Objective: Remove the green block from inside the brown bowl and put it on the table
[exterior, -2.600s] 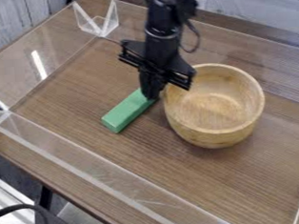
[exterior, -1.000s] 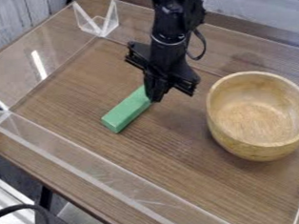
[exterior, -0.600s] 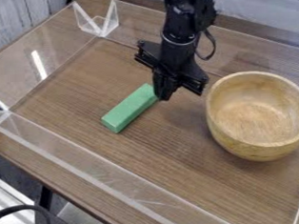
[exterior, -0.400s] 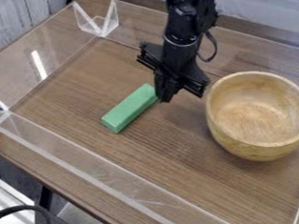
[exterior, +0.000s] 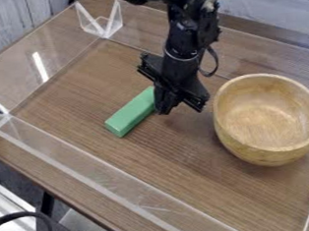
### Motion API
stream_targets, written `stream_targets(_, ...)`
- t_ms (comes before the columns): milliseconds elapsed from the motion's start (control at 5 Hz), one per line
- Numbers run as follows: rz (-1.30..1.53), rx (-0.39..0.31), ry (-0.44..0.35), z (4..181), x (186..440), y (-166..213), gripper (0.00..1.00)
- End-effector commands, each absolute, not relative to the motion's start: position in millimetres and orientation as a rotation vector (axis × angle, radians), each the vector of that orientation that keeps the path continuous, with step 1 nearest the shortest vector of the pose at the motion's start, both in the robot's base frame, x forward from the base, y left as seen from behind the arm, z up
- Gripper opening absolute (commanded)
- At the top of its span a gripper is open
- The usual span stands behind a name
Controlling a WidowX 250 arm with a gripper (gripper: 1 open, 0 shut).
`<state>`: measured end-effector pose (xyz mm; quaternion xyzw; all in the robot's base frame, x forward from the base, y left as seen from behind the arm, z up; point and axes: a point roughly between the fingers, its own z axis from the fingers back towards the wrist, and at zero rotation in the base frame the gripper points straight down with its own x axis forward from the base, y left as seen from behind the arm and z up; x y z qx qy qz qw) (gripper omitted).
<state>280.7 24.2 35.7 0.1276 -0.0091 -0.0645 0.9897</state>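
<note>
The green block lies flat on the table, outside the brown bowl and clearly apart from it, so we judge the removal essentially done. We read the block as a small, stiff, matte bar, probably light and not fragile; its flat faces and straight long edges offer a plain hold across the narrow width, near the middle, where it would hang level rather than tip. Its dull surface looks unlikely to slip between pads. Our gripper points steeply down at the block's far end, its tips right at or just beside the green; we cannot tell whether they touch it. The jaws are drawn together with no visible gap, and we see nothing held in them. The bowl is round, thick-walled pale wood with a smooth grain and rounded rim, and it sits empty to the right. The tabletop is brown wood-grain, bounded by low clear acrylic walls, with a small clear stand at the back corner.
</note>
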Motion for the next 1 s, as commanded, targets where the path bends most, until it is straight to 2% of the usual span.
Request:
stream_targets(0,-0.114,0.292,-0.088,46.2,287,29,0.00)
stream_targets(200,-0.105,0.272,-0.062,56.3,285,32,1.00)
stream_targets(400,-0.095,0.256,-0.038,67.1,282,35,1.00)
stream_targets(800,0.012,0.184,-0.062,82.3,283,42,1.00)
